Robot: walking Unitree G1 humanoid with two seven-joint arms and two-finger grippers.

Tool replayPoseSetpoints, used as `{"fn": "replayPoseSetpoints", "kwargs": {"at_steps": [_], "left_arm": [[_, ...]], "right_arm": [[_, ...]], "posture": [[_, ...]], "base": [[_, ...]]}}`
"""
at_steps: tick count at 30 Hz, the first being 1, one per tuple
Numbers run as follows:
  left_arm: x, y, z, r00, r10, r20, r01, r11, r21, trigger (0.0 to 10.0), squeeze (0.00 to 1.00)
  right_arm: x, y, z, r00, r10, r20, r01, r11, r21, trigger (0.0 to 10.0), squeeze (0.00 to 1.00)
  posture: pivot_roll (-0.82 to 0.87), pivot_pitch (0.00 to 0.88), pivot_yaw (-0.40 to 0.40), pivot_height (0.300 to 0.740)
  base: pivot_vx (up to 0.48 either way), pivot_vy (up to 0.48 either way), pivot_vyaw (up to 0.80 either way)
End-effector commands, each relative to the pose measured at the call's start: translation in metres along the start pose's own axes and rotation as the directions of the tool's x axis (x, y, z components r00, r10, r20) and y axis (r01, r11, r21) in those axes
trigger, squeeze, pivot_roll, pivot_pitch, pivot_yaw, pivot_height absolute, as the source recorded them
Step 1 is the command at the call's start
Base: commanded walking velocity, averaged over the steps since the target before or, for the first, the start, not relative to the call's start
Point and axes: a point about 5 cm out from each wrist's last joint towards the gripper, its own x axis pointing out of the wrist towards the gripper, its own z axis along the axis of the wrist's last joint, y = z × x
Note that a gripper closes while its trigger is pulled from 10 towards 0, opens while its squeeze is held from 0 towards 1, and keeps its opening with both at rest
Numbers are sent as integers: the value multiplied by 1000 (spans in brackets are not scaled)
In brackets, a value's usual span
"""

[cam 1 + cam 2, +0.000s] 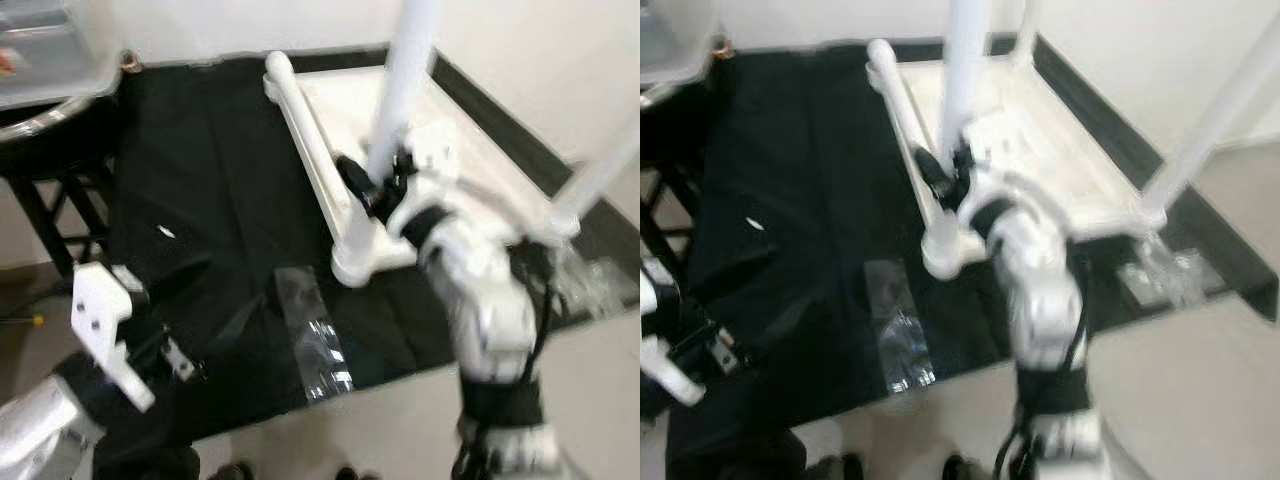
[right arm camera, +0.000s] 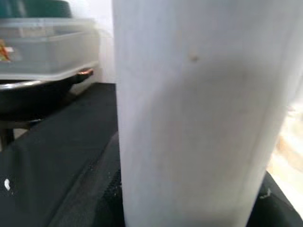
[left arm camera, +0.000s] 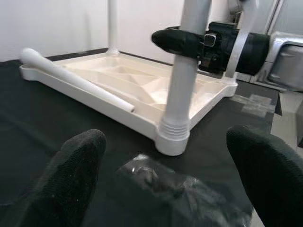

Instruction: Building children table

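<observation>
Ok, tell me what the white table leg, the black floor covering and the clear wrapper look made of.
White table leg: apparently moulded plastic, smooth satin, ribbed collar at its base. Black floor covering: looks like matte cloth, creased. Clear wrapper: thin glossy plastic film, crinkled with glints.

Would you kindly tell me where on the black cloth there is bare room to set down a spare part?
The widest bare patch of black cloth lies between the stool and the loose leg resting on the upturned tabletop. Nearer the robot, the plastic bag and left gripper crowd it. The right gripper clamps the corner leg.
</observation>
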Motion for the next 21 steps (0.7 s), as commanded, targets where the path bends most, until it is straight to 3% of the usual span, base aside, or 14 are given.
{"fn": "replayPoseSetpoints", "kwargs": {"at_steps": [1,4,5,8,9,12,13,17,21], "left_arm": [[0,-3,2,1000,-19,2,19,999,27,10000,0],[-2,-6,1,1000,-31,4,31,999,16,10000,0],[-3,-8,0,999,-35,5,35,999,5,10000,0],[-3,-9,-1,999,-37,5,37,999,-2,10000,0],[-2,-10,-1,999,-48,9,48,999,-16,10000,0],[-1,-17,-8,998,-66,0,66,997,-42,10000,0],[0,-18,-10,998,-63,0,63,997,-46,10000,0],[4,-20,-13,998,-55,-6,55,998,-41,10000,0],[10,-27,-17,996,-85,-12,84,995,-45,10000,0]], "right_arm": [[-8,4,-51,963,-18,-270,21,1000,10,0,0],[4,1,-45,972,-16,-235,22,999,23,0,0],[7,0,-41,975,-11,-220,18,1000,26,510,0],[9,-1,-39,978,-9,-210,15,999,28,510,0],[10,-1,-37,979,1,-203,4,1000,27,9725,0],[8,0,-24,986,-25,-167,29,999,23,10000,0],[8,-1,-20,990,11,-143,-7,1000,30,10000,1000],[10,-6,-11,993,62,-102,-59,998,30,10000,1000],[16,-20,6,966,254,-39,-254,967,16,10000,1000]], "posture": [[46,284,-95,740],[44,272,-94,740],[45,268,-94,740],[45,268,-94,740],[45,265,-95,740],[46,255,-88,740],[45,255,-86,740],[45,254,-83,740],[43,255,-77,740]], "base": [[0,0,0],[0,0,0],[0,0,0],[0,0,0],[0,0,0],[0,0,0],[0,0,0],[0,0,0],[0,0,0]]}}
